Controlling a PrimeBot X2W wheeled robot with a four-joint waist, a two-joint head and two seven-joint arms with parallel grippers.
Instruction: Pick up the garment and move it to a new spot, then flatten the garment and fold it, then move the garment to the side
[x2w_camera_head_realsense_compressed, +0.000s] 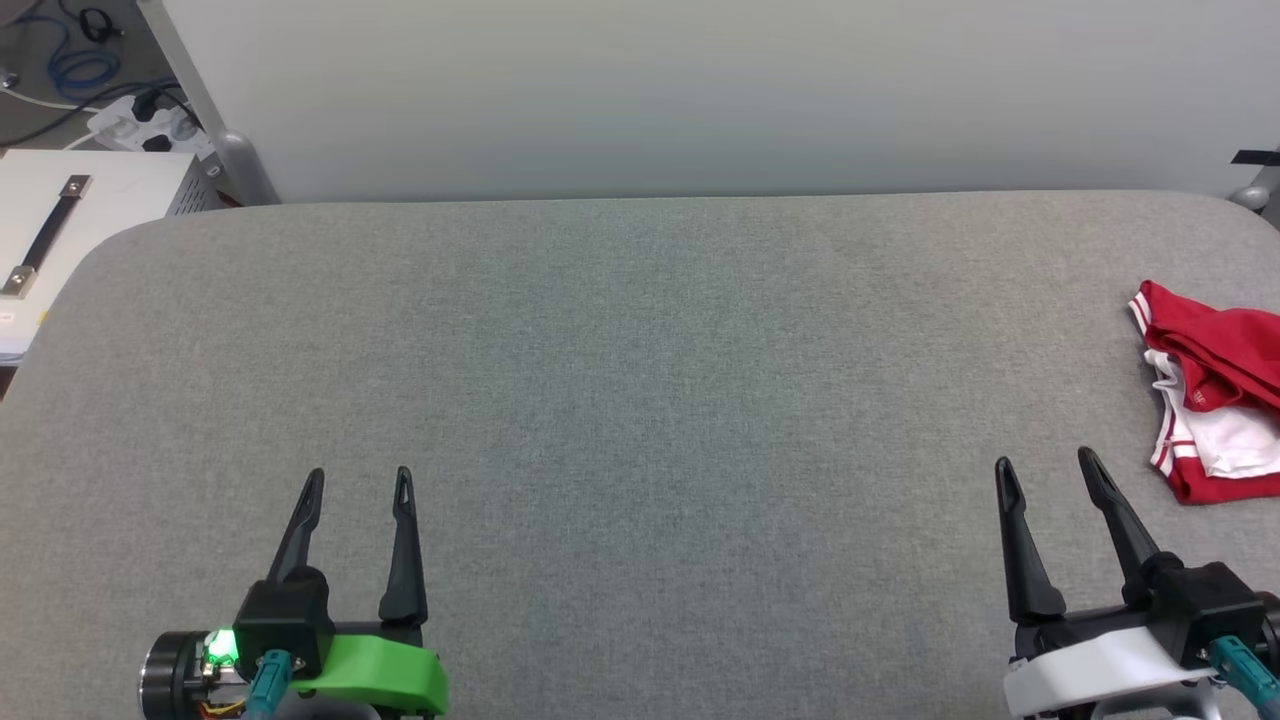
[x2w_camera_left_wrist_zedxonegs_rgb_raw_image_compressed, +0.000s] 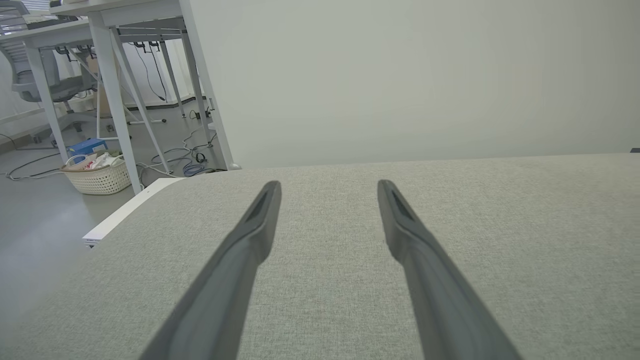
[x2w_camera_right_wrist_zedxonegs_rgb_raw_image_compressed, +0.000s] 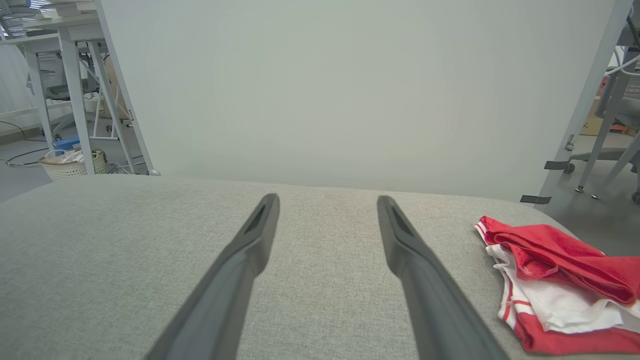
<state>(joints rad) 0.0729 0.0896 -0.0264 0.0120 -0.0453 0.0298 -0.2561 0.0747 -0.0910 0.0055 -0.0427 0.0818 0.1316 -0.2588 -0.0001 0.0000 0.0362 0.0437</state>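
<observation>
Right of right gripper (x2w_camera_head_realsense_compressed: 1044, 458), folded garment (x2w_camera_head_realsense_compressed: 1215, 390), apart

We see a grey fabric-covered table (x2w_camera_head_realsense_compressed: 640, 400), and the folded red-and-white garment (x2w_camera_head_realsense_compressed: 1215, 390) lies at its right edge.

A grey fabric tabletop (x2w_camera_head_realsense_compressed: 640, 400) meets a pale wall (x2w_camera_head_realsense_compressed: 700, 90); white desks (x2w_camera_left_wrist_zedxonegs_rgb_raw_image_compressed: 116, 100) stand left.

Office/lab space: white desks (x2w_camera_left_wrist_zedxonegs_rgb_raw_image_compressed: 125, 10), office chair (x2w_camera_left_wrist_zedxonegs_rgb_raw_image_compressed: 17, 60), floor cables (x2w_camera_left_wrist_zedxonegs_rgb_raw_image_compressed: 192, 169), power strip (x2w_camera_head_realsense_compressed: 140, 125), w/ grey padded table (x2w_camera_head_realsense_compressed: 640, 350).
</observation>
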